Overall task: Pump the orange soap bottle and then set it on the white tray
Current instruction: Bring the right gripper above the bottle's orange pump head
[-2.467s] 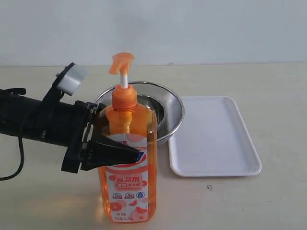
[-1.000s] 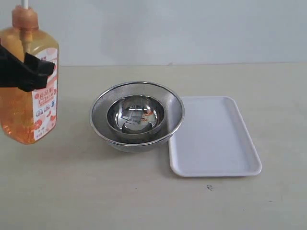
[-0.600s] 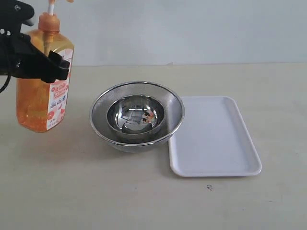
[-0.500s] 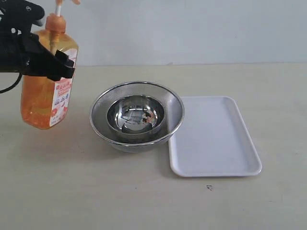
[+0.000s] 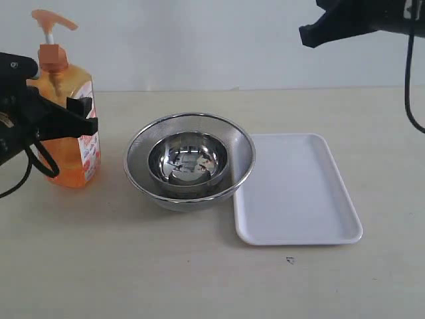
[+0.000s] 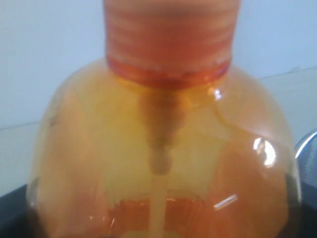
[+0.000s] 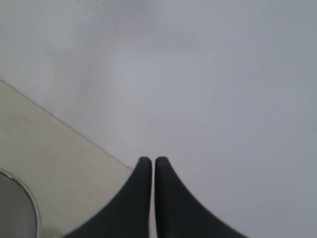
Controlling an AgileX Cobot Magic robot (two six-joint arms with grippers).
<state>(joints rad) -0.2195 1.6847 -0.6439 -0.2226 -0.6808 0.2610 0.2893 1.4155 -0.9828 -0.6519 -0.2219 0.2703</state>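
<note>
While the left gripper (image 5: 68, 123) clamps it, the orange soap bottle (image 5: 70, 149) is upright, left of the steel bowls (image 5: 189, 159).
Exterior: the white tray (image 5: 295, 193) lies just right of the bowls; the right gripper (image 5: 311, 32) hangs high at the top right. Left wrist: bottle shoulder close up. Right wrist: fingertips (image 7: 142, 168) pressed together, empty.

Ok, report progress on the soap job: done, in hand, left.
Done: nothing that shows; the pump head stands raised and the white tray holds nothing. In hand: the left gripper clamps the orange soap bottle, upright beside the steel bowls; the right gripper hangs shut, high up. Left: press the pump, then carry the bottle to the tray.
</note>
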